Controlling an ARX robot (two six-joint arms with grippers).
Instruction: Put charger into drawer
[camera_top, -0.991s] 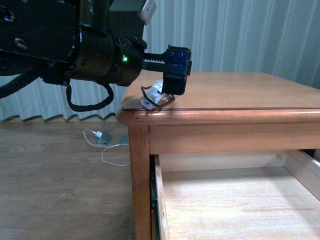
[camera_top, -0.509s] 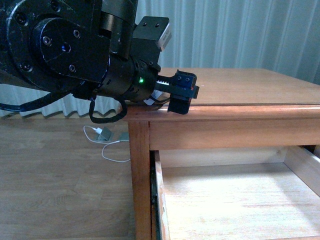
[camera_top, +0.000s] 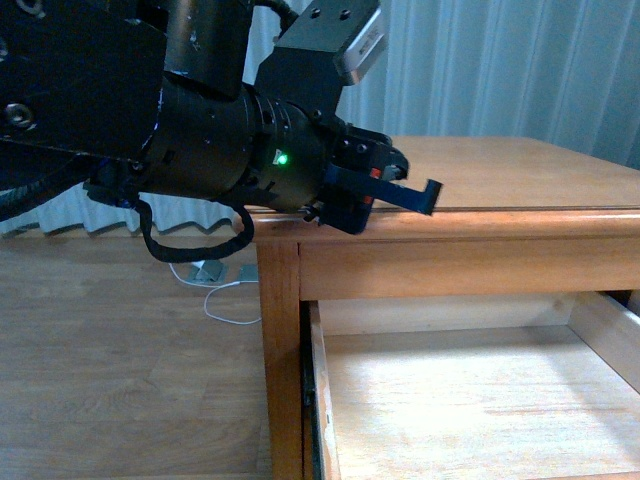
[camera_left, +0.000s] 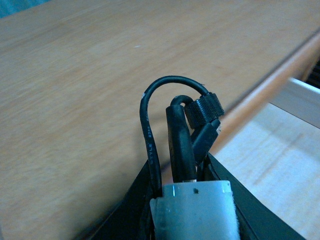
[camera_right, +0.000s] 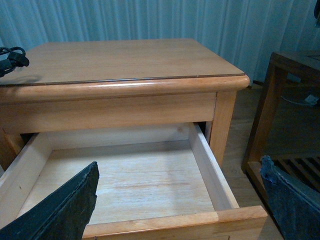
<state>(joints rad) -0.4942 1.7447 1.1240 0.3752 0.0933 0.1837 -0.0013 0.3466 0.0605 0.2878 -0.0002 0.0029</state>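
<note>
My left gripper (camera_top: 385, 192) hangs over the front left corner of the wooden table top (camera_top: 520, 180). It is shut on the charger (camera_left: 192, 212), a white block held between the jaws. Its black cable (camera_left: 172, 125), bound by a black strap, loops out over the table's front edge. In the front view the arm hides the charger. The cable also shows at the table's left end in the right wrist view (camera_right: 11, 57). The drawer (camera_right: 150, 222) stands pulled out below the table top, its pale inside (camera_top: 470, 400) bare. My right gripper (camera_right: 179, 167) is open and empty above the drawer's front.
A white charger with a thin white cable and a grey device (camera_top: 215, 272) lies on the wooden floor left of the table. A dark wooden rack (camera_right: 290, 100) stands beside the table's right side. Pale curtains hang behind.
My left arm has turned and swung right along the table's front edge. The charger, which rested on the table corner a second ago, is now hidden behind the arm.
</note>
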